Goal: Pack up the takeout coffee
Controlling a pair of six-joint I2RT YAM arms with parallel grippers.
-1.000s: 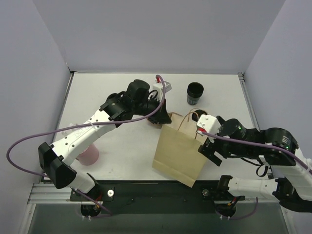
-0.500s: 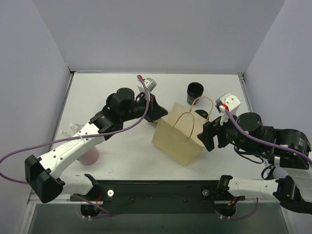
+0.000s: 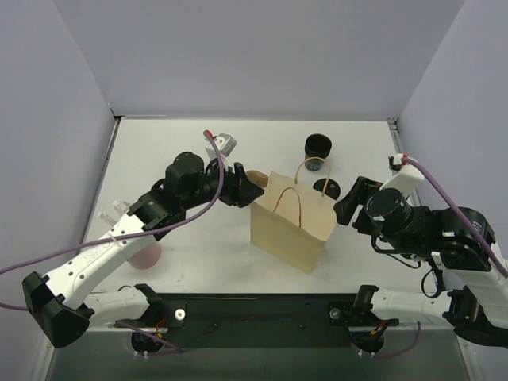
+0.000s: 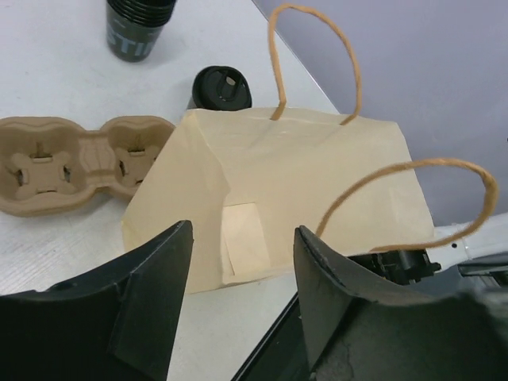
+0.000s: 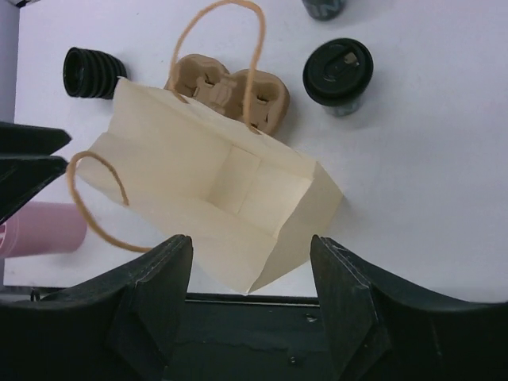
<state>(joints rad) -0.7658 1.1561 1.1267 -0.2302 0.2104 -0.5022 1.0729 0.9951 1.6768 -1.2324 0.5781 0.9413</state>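
Although its round lid is on, the takeout coffee [image 3: 326, 188] stands outside the bag, upright on the white bench [image 3: 190, 238] just beyond the far right corner of the brown paper bag [image 3: 292, 226]. The right end effector [image 5: 250, 238] hangs near the cup without touching it, its two black fingers spread apart and empty. In its wrist view the cup lies to the upper right, past the bag's open mouth. The left end effector [image 4: 242, 230] is also spread wide with nothing between its fingers. It sits at the bag's opposite, left side, so the bag separates it from the cup.

The bag stands upright with its mouth open and both twisted paper handles raised. A brown pulp cup carrier [image 4: 79, 163] lies on the bench just behind the bag, to the left of the coffee as the left wrist camera sees it, its wells empty. A stack of lidless black cups [image 4: 140, 24] stands farther back. White lettering on its side begins "STI", and the rest cannot be read. The marks on the coffee's lid are too small to read. A stack of loose black lids [image 5: 91, 73] and a pink cup [image 5: 40, 230] lie off to the left.
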